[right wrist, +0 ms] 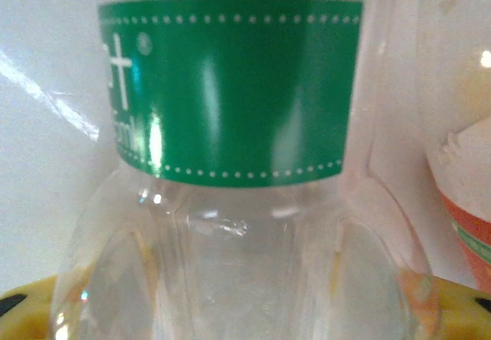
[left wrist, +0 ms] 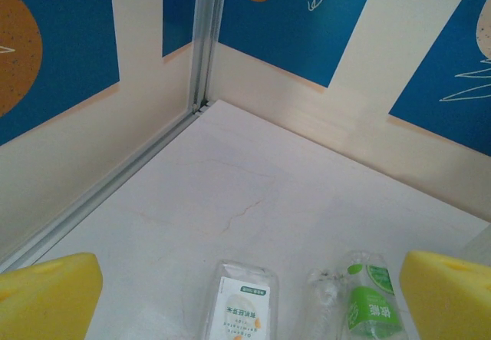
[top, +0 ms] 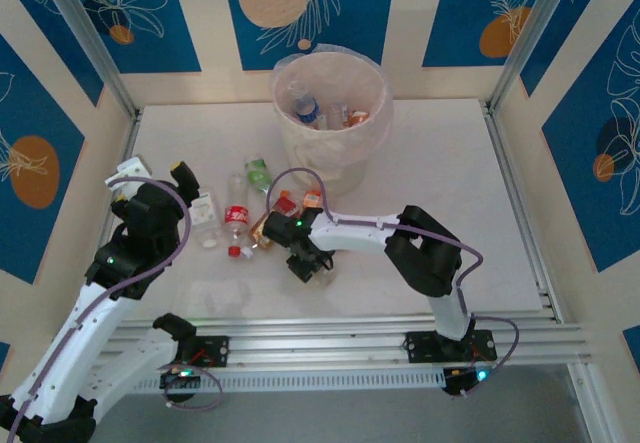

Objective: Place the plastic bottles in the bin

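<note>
**Green-label bottle in the right fingers**

Near the centre of the tabletop [top: 450, 163], the right fingers [right wrist: 31, 317] press both sides of a clear green-label bottle [right wrist: 230, 87]. To the left, the left fingers [left wrist: 445, 294] gape wide and empty above loose bottles [top: 235, 218]. At the far side stands the bin [top: 300, 153], with more bottles [top: 325, 113] inside.

Bin [top: 322, 153]: 1 tall round cream-white bucket with a clear liner at the rim, upright at the far middle of the table [top: 450, 193], with several bottles [top: 308, 108] inside. The loose plastic bottles lay clustered just in front of it: 1 red-labelled [top: 236, 219], 1 green-labelled [top: 257, 173], 1 white-labelled [top: 205, 211], and orange-marked ones [top: 286, 203]. 1 green-banded bottle [right wrist: 230, 94] had a clear body.
</note>
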Robot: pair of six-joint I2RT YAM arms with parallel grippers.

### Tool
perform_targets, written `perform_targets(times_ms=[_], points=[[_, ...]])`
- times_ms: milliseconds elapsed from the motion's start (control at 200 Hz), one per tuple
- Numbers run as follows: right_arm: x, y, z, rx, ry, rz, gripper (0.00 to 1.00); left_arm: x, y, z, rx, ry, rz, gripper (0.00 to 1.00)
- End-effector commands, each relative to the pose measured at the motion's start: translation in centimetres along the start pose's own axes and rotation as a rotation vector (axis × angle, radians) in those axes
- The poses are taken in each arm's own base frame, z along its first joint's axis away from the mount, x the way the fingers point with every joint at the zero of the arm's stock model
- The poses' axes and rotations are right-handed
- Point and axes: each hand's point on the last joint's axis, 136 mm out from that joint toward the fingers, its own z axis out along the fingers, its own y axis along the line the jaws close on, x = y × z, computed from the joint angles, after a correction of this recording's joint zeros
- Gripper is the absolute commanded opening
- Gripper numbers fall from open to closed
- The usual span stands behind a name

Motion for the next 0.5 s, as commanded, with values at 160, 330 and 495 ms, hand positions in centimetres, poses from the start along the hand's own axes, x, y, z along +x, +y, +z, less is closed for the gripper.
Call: perform_targets(times_ms=[160,330,495], points=[[0.8,-1.5,-6.7,0.031,-0.077,0.041,0.43,0.2,0.4,0.2,-0.031,0.001,0.008,0.99],[0.3,-3.5,-12.9,0.038,-0.214,0.066,0.42,0.5,0.0,0.5,-0.022,0.011,0.012,0.99],[-1.4,-7.2,-20.2,0.069,-0.427,0.097,0.42,0.8,-0.3,0.7,-0.016,0.023,0.015,0.99]])
